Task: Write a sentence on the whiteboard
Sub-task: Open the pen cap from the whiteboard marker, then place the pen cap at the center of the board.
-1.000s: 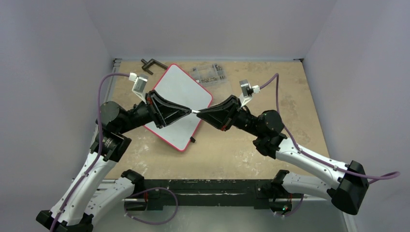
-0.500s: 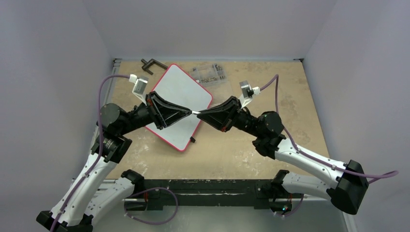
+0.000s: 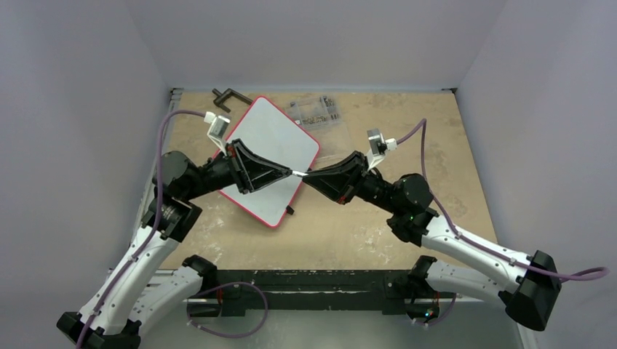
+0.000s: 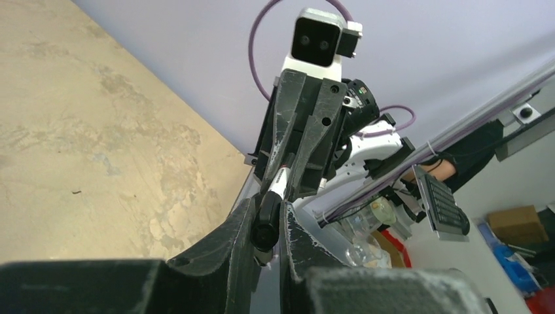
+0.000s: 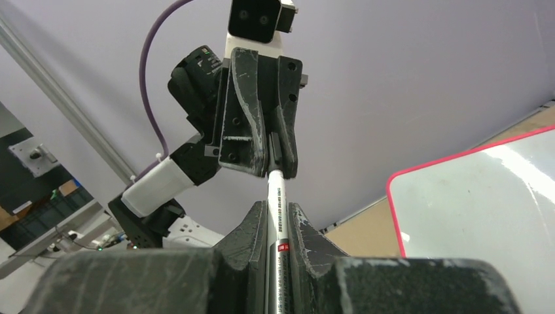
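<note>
- With my left gripper (image 3: 290, 171) I am pinching the marker (image 3: 298, 174) by its black cap (image 4: 266, 226)
- My right gripper (image 3: 306, 177) is squeezing the white barrel (image 5: 276, 193) (the two claws facing tip to tip)
- The whiteboard (image 3: 271, 138) is lying on the table (image 3: 407, 123), under my left claw
</note>
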